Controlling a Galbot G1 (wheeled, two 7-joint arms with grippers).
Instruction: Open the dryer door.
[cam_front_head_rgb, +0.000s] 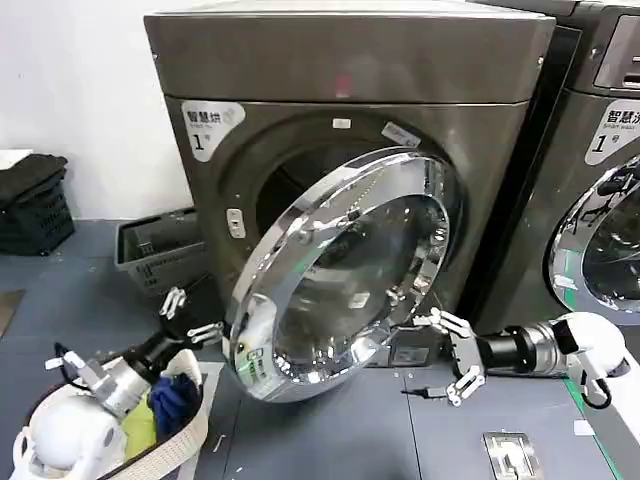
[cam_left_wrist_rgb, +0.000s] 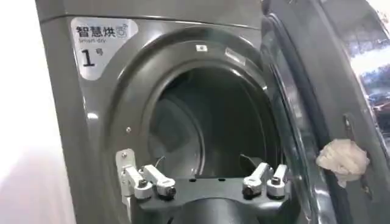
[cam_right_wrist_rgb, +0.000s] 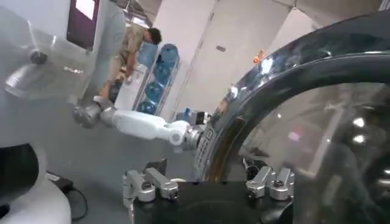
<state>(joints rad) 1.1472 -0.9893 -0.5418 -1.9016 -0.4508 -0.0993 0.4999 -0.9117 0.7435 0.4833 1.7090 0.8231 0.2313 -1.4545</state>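
Round chrome-ringed dryer door (cam_front_head_rgb: 340, 275) is hanging half open mid-frame; both open end effectors, left (cam_front_head_rgb: 190, 318) and right (cam_front_head_rgb: 452, 358), risk it swinging back.

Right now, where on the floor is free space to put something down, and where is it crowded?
Free: the floor patch under the swung-out dryer door, between the white basket and the right gripper. Also the floor at far left, beside the grey crate. Crowded: near the left gripper, close to the door's edge, above the basket. A metal plate lies at lower right.
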